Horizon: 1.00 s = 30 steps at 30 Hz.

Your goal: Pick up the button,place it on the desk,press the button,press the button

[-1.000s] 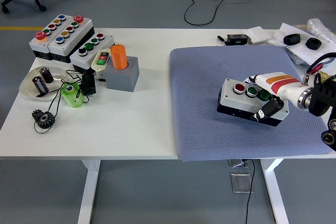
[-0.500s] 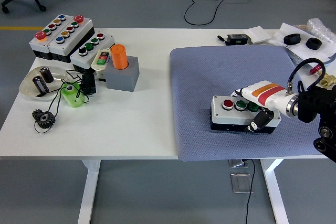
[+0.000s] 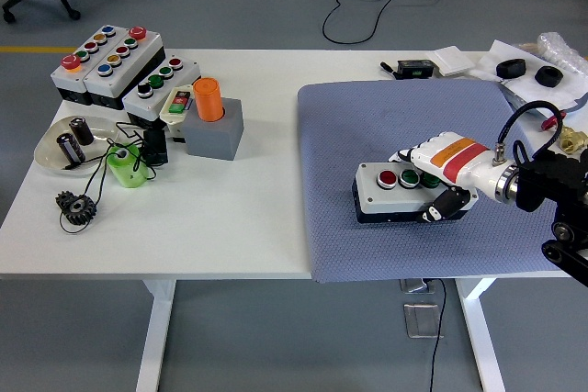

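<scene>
White-and-black button box (image 3: 393, 192) is held just above the blue-grey mat (image 3: 367, 126), right hand (image 3: 441, 172) wrapped on its right end. Fingers (image 3: 412, 152) curl over the far top edge, thumb (image 3: 443, 207) pressed on the near side wall, so it's a closed grip on the box. Red button (image 3: 387, 178) is just left of the fingertips and uncovered; next button over reads dark green, the third is mostly under the palm. Hand's white shell with red and orange bands runs right into the black forearm (image 3: 551, 183) at the right edge, a black cable looping above the wrist.

Left of the hand, past the mat's edge on bare white table (image 3: 239, 218): grey block (image 3: 215, 129) with an orange cylinder (image 3: 208, 99) standing on it. Further left, a cluster of multi-button control boxes (image 3: 110, 63), a clear dish (image 3: 57, 149) holding dark cylinders, a green holder (image 3: 123, 165) with wires, and a black gear (image 3: 75, 207) near the front edge.

Beyond the hand, at the far right corner: small black parts (image 3: 511, 68) on white sheets.

Left arm is out of frame.
</scene>
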Each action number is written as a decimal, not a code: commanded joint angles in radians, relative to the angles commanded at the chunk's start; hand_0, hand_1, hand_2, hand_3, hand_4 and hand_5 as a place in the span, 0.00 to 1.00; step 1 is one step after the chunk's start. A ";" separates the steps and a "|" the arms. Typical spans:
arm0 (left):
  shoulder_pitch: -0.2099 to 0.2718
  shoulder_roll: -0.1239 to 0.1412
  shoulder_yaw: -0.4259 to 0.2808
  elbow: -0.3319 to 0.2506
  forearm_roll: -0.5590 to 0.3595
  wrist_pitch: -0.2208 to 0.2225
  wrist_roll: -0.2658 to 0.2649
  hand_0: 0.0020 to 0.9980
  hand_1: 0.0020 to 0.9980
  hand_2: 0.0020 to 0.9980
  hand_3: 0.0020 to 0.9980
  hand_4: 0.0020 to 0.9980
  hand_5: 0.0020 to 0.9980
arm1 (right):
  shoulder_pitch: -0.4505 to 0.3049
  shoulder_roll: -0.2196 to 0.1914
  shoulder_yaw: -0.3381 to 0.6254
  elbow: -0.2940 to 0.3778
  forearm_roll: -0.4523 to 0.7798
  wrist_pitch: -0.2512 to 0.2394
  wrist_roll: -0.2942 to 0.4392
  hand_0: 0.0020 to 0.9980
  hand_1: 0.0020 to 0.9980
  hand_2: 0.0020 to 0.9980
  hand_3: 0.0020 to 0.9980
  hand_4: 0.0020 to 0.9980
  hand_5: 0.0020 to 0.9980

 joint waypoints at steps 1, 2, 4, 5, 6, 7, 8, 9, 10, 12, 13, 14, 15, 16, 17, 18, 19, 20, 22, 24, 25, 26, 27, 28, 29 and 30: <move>0.000 0.000 0.000 0.000 0.000 0.000 0.000 0.60 0.54 0.51 0.45 0.27 0.98 | 0.000 0.000 0.000 -0.001 0.000 0.001 0.000 0.33 0.17 0.28 0.47 0.57 0.10; 0.000 0.000 0.000 0.000 0.001 0.000 0.000 0.60 0.54 0.51 0.45 0.27 0.98 | 0.002 0.003 -0.002 -0.005 -0.002 0.007 -0.002 0.33 0.17 0.28 0.47 0.57 0.10; -0.002 0.001 -0.002 0.000 0.002 0.000 0.000 0.60 0.54 0.51 0.45 0.27 0.98 | 0.005 0.007 -0.003 -0.015 -0.006 0.015 -0.005 0.33 0.17 0.28 0.47 0.57 0.10; -0.002 0.001 -0.003 0.000 0.003 0.000 0.000 0.60 0.54 0.51 0.45 0.27 0.98 | 0.006 0.010 -0.001 -0.020 -0.009 0.026 -0.011 0.33 0.17 0.28 0.47 0.57 0.10; -0.003 0.001 -0.004 0.000 0.004 0.000 0.000 0.60 0.54 0.50 0.45 0.27 0.98 | 0.006 0.011 -0.001 -0.022 -0.010 0.030 -0.012 0.35 0.20 0.33 0.50 0.58 0.09; -0.004 0.001 -0.005 0.000 0.004 0.000 0.000 0.60 0.54 0.50 0.45 0.27 0.98 | 0.007 0.012 0.000 -0.025 -0.013 0.039 -0.017 0.35 0.20 0.33 0.50 0.58 0.09; -0.004 0.001 -0.006 0.000 0.004 0.000 0.000 0.60 0.54 0.50 0.45 0.27 0.98 | 0.007 0.013 0.001 -0.027 -0.017 0.047 -0.021 0.35 0.20 0.33 0.50 0.58 0.09; -0.005 0.001 -0.007 0.000 0.005 0.000 0.000 0.60 0.54 0.50 0.45 0.27 0.98 | 0.007 0.014 0.003 -0.028 -0.025 0.056 -0.026 0.35 0.20 0.33 0.50 0.58 0.09; -0.006 0.001 -0.007 0.000 0.005 0.000 0.001 0.60 0.54 0.50 0.45 0.27 0.98 | 0.007 0.014 0.004 -0.029 -0.027 0.058 -0.028 0.35 0.20 0.33 0.50 0.58 0.09; -0.006 0.001 -0.009 -0.001 0.006 0.000 0.000 0.60 0.54 0.50 0.45 0.26 0.98 | 0.007 0.014 0.007 -0.030 -0.042 0.069 -0.035 0.40 0.31 0.45 0.57 0.63 0.10; -0.007 0.001 -0.009 0.000 0.005 0.000 0.000 0.60 0.54 0.50 0.45 0.26 0.98 | 0.007 0.013 0.007 -0.030 -0.049 0.073 -0.037 0.40 0.31 0.45 0.57 0.63 0.10; -0.007 0.001 -0.009 0.000 0.006 0.000 0.000 0.60 0.54 0.50 0.45 0.26 0.98 | 0.007 0.013 0.008 -0.030 -0.053 0.073 -0.037 0.40 0.31 0.45 0.57 0.63 0.10; -0.007 0.001 -0.010 -0.001 0.006 0.000 0.000 0.60 0.54 0.50 0.45 0.26 0.98 | 0.007 0.012 0.009 -0.030 -0.056 0.073 -0.037 0.40 0.31 0.45 0.57 0.63 0.10; -0.007 0.001 -0.010 -0.001 0.006 0.000 0.000 0.60 0.54 0.50 0.45 0.26 0.98 | 0.006 0.012 0.012 -0.030 -0.060 0.072 -0.037 0.40 0.31 0.45 0.57 0.63 0.10; -0.007 0.001 -0.010 -0.001 0.005 0.000 0.000 0.60 0.54 0.50 0.45 0.26 0.98 | 0.005 0.012 0.014 -0.030 -0.061 0.072 -0.036 0.40 0.31 0.45 0.57 0.63 0.10; -0.007 0.001 -0.010 -0.001 0.005 0.000 0.000 0.60 0.54 0.50 0.45 0.26 0.97 | 0.005 0.012 0.014 -0.030 -0.062 0.072 -0.036 0.49 0.46 0.55 0.62 0.66 0.10; -0.007 0.001 -0.009 -0.001 0.005 0.000 0.000 0.60 0.54 0.50 0.45 0.26 0.97 | 0.004 0.013 0.017 -0.029 -0.065 0.071 -0.036 0.49 0.46 0.55 0.62 0.66 0.10; -0.008 0.000 -0.009 0.000 0.005 0.000 0.000 0.60 0.54 0.50 0.45 0.26 0.97 | 0.002 0.013 0.022 -0.029 -0.069 0.071 -0.035 0.49 0.46 0.55 0.62 0.66 0.10; -0.008 0.001 -0.010 -0.001 0.005 0.000 0.000 0.60 0.54 0.50 0.45 0.26 0.97 | 0.002 0.013 0.025 -0.028 -0.074 0.070 -0.034 0.49 0.46 0.55 0.62 0.66 0.10; -0.009 0.001 -0.009 0.000 0.004 0.000 0.000 0.60 0.54 0.50 0.45 0.27 0.97 | 0.003 0.012 0.026 -0.027 -0.076 0.074 -0.035 0.57 0.54 0.65 0.74 0.73 0.11; -0.009 0.001 -0.009 0.000 0.004 0.000 -0.001 0.60 0.54 0.50 0.45 0.27 0.97 | 0.003 0.011 0.026 -0.027 -0.079 0.081 -0.036 0.57 0.54 0.65 0.74 0.73 0.11; -0.010 0.001 -0.010 -0.001 0.004 0.000 -0.001 0.60 0.54 0.50 0.45 0.27 0.97 | 0.003 0.011 0.026 -0.026 -0.080 0.083 -0.037 0.57 0.54 0.65 0.74 0.73 0.11; -0.010 0.001 -0.011 -0.001 0.004 0.000 -0.001 0.60 0.54 0.50 0.45 0.27 0.97 | 0.003 0.011 0.025 -0.028 -0.081 0.090 -0.036 0.57 0.54 0.65 0.74 0.73 0.11; -0.010 0.001 -0.011 -0.001 0.005 0.000 -0.001 0.60 0.54 0.50 0.45 0.27 0.97 | 0.002 0.011 0.025 -0.030 -0.082 0.091 -0.034 0.57 0.54 0.65 0.74 0.73 0.11; -0.010 0.001 -0.011 -0.001 0.005 0.000 -0.001 0.60 0.54 0.50 0.45 0.27 0.97 | 0.001 0.011 0.026 -0.032 -0.082 0.092 -0.031 0.57 0.54 0.65 0.74 0.73 0.11; -0.010 0.001 -0.011 -0.001 0.005 0.000 -0.001 0.60 0.54 0.50 0.45 0.26 0.97 | 0.000 0.012 0.027 -0.033 -0.082 0.093 -0.029 0.74 0.64 0.72 0.85 0.80 0.13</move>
